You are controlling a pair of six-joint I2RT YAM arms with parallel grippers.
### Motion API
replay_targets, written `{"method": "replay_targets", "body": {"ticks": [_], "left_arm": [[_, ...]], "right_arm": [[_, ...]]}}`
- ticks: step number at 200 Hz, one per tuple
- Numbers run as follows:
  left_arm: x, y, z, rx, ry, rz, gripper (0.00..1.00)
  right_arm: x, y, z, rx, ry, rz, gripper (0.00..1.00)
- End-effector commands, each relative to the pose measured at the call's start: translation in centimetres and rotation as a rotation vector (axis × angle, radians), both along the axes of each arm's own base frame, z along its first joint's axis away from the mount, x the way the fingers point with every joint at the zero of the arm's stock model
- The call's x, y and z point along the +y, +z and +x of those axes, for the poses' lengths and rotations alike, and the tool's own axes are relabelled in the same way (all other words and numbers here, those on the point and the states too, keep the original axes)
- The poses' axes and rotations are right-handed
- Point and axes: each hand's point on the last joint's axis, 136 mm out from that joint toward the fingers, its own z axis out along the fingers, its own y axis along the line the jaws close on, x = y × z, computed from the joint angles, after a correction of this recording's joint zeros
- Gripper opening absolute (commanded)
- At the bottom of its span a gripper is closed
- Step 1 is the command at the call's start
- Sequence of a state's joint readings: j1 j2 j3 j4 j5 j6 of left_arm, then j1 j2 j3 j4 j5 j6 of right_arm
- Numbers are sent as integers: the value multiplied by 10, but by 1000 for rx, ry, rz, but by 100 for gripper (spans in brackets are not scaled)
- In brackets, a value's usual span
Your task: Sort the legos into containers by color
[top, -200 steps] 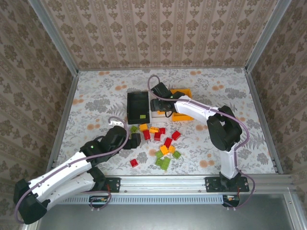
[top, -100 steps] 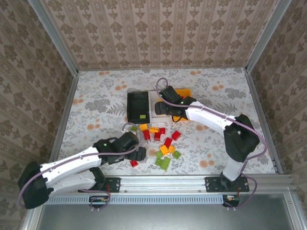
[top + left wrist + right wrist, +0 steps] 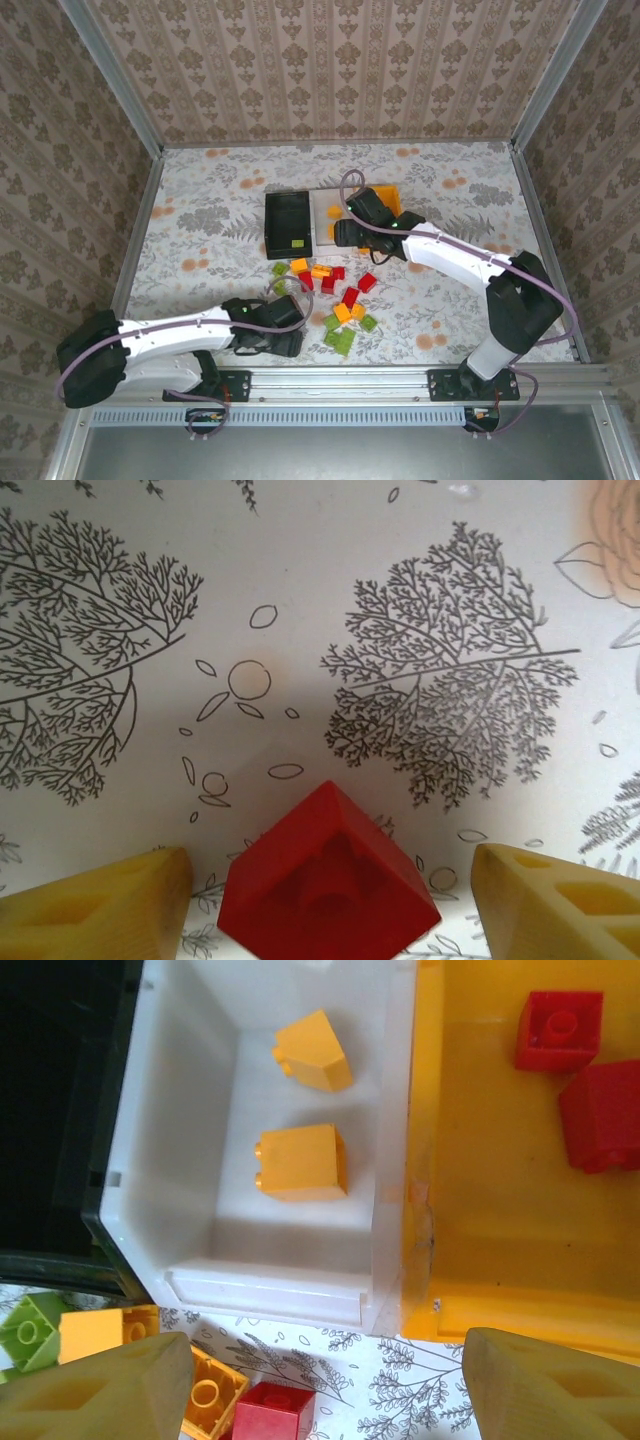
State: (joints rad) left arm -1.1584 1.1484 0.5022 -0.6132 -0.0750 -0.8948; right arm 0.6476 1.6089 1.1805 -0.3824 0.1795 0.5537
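A lone red lego (image 3: 330, 880) lies on the patterned table between the fingers (image 3: 100, 910) of my left gripper (image 3: 285, 342), close to the table's near edge. A gap shows on each side of the brick, so the jaws are open around it. The joined containers stand mid-table: black bin (image 3: 288, 222), white bin (image 3: 180, 1160) with two orange-yellow legos (image 3: 300, 1160), and orange bin (image 3: 480, 1210) with two red legos (image 3: 560, 1025). My right gripper (image 3: 325, 1390) hangs open and empty over the front edge of the white and orange bins.
Loose legos lie scattered between the bins and the near rail: red (image 3: 367, 282), orange-yellow (image 3: 298, 265) and green (image 3: 345, 340). To the left of the right gripper sit a green brick (image 3: 25, 1330), an orange-yellow one (image 3: 205, 1395) and a red one (image 3: 270, 1410). Patterned walls enclose the table.
My left arm swung toward the near edge and lowered over the lone red brick, its jaws narrowing. The right gripper drifted right and nearer, to the white bin's right side.
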Motion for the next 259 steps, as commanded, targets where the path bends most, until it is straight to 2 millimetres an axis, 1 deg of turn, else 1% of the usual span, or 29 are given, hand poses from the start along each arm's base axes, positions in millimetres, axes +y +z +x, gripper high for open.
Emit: {"method": "replay_targets", "body": {"ticks": [1, 12, 29, 45, 70, 96, 118, 139, 149, 155, 156, 159, 171, 179, 196, 207, 214, 230, 245, 259], "left_arm": [[1, -6, 4, -25, 3, 22, 69], [1, -7, 6, -33, -1, 30, 65], [0, -7, 8, -40, -9, 39, 61], [-1, -6, 8, -40, -15, 42, 54], [-1, -1, 8, -47, -17, 35, 43], [-2, 6, 10, -65, -14, 20, 37], [-5, 18, 14, -84, -22, 12, 35], [-20, 42, 25, -134, -56, -21, 35], [-31, 55, 34, -165, -76, -35, 35], [-38, 63, 41, -184, -86, -46, 35], [-38, 63, 42, -186, -87, -45, 35], [-41, 65, 45, -193, -92, -48, 35], [-59, 76, 61, -215, -110, -90, 34], [-70, 81, 74, -230, -114, -118, 33], [-103, 102, 103, -286, -148, -176, 33], [-122, 111, 122, -324, -177, -188, 33], [-137, 122, 136, -349, -190, -212, 33], [-166, 135, 166, -384, -206, -253, 33], [-186, 144, 194, -406, -213, -273, 33], [-200, 151, 219, -423, -212, -283, 33]], "right_arm": [[-9, 9, 0, -33, -35, 14, 72], [-11, 10, 0, -34, -38, 15, 72], [-13, 10, -1, -35, -43, 15, 72], [-15, 11, -1, -38, -47, 16, 72], [-19, 12, -1, -39, -61, 17, 72], [-27, 12, -1, -37, -87, 26, 72], [-39, 12, -5, -38, -120, 43, 72], [-57, 11, -11, -39, -164, 53, 72], [-66, 9, -14, -36, -189, 61, 72], [-71, 3, -16, -23, -203, 57, 72], [-72, 7, -17, -33, -205, 66, 72], [-75, 11, -18, -43, -212, 76, 72], [-86, 9, -23, -41, -240, 87, 72], [-92, 7, -27, -41, -256, 92, 72], [-104, 4, -35, -38, -284, 96, 72], [-110, 3, -39, -36, -294, 95, 72], [-113, 2, -42, -34, -298, 94, 72], [-120, -1, -46, -28, -311, 89, 72], [-123, -3, -49, -23, -319, 87, 72], [-126, -4, -52, -19, -323, 83, 72]]}}
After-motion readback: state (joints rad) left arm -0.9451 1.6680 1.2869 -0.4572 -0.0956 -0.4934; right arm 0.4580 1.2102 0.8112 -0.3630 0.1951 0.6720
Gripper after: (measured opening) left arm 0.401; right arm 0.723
